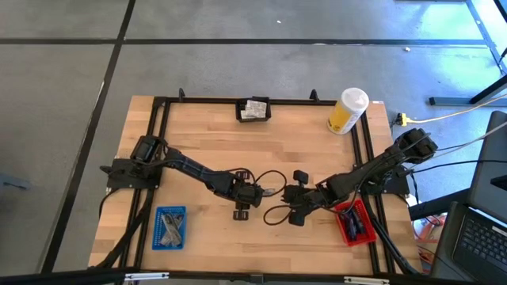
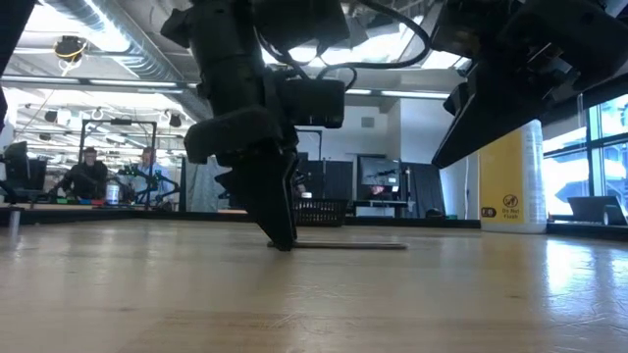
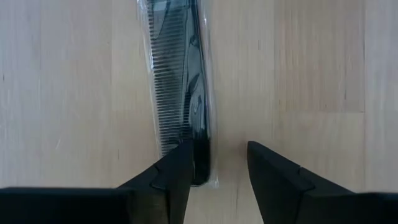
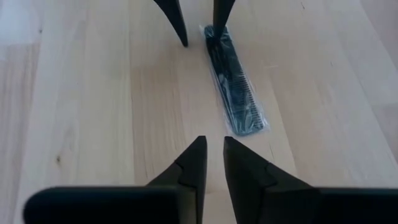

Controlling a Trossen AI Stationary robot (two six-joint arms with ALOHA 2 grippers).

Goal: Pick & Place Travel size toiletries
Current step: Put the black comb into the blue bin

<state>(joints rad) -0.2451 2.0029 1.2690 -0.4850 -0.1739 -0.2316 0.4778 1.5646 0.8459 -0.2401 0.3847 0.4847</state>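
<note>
A black comb in a clear wrapper (image 3: 180, 81) lies flat on the table between the two grippers (image 1: 270, 191), and shows thin and level in the low view (image 2: 353, 245). My left gripper (image 3: 217, 158) is open and points down over one end of the comb. My right gripper (image 4: 214, 155) hovers near the comb's other end (image 4: 249, 124), its fingers a narrow gap apart and touching nothing. Silvery sachets sit in a black tray (image 1: 253, 109) at the far edge. My left gripper comes from above, pointing down, fingers set across the comb. One fingertip (image 3: 183, 155) stands on the end of the comb (image 3: 200, 155). The other finger (image 3: 267, 162) is over bare wood beside it. The comb lies flat on the table, not pinched.
A blue tray (image 1: 169, 227) with grey items sits near the left near corner, and a red tray (image 1: 354, 222) with dark items sits near the right one. A tall yellow container with a white cap (image 1: 347, 111) stands at the far right. Cables loop around both grippers.
</note>
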